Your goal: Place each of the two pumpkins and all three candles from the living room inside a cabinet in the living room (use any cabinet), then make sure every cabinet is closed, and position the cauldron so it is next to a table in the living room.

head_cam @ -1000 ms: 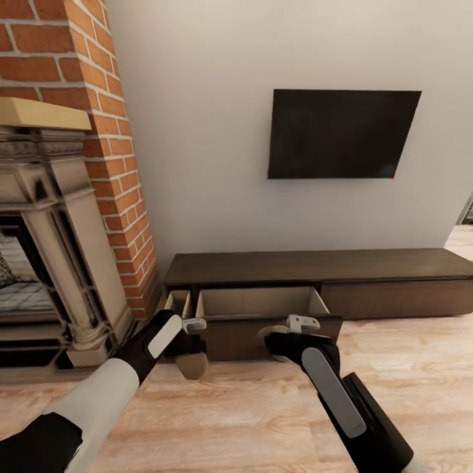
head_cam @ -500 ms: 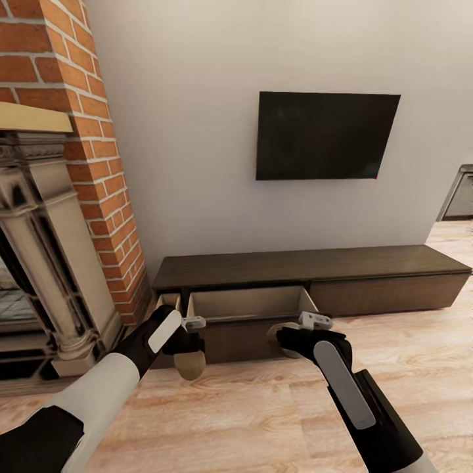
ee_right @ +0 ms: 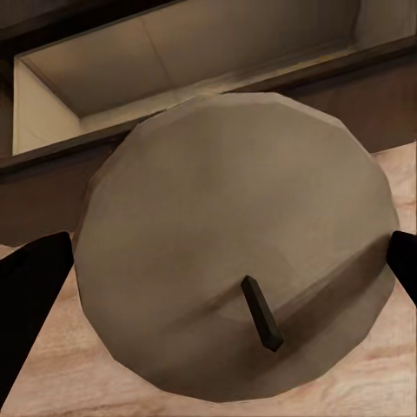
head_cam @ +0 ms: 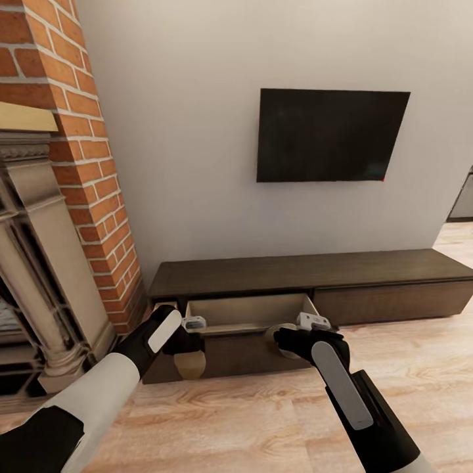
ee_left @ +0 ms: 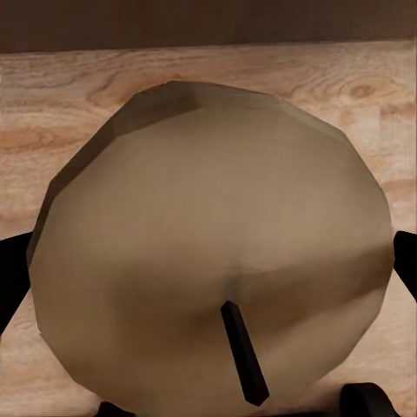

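From the head view, the left gripper (head_cam: 186,338) hangs in front of the cabinet (head_cam: 309,276), clamped on a tan candle (head_cam: 190,364) that sits below it, over the wooden floor (head_cam: 263,420) just before the dark drawer front. The right gripper (head_cam: 295,334) is closed around a second candle (head_cam: 281,336), held at the front edge of the open drawer (head_cam: 246,314), whose pale beige inside is exposed. A black television (head_cam: 330,135) hangs on the wall above the cabinet, and a brick fireplace (head_cam: 59,197) stands at the left.

In the left wrist view, the candle (ee_left: 208,261) is seen end-on with its dark wick (ee_left: 243,352), gripped between the black fingers (ee_left: 10,278), floorboards behind it.

In the right wrist view, the other candle (ee_right: 234,261) is likewise end-on between the fingers (ee_right: 26,304), apparently just short of the drawer's open interior (ee_right: 182,61), though the depth is hard to judge.
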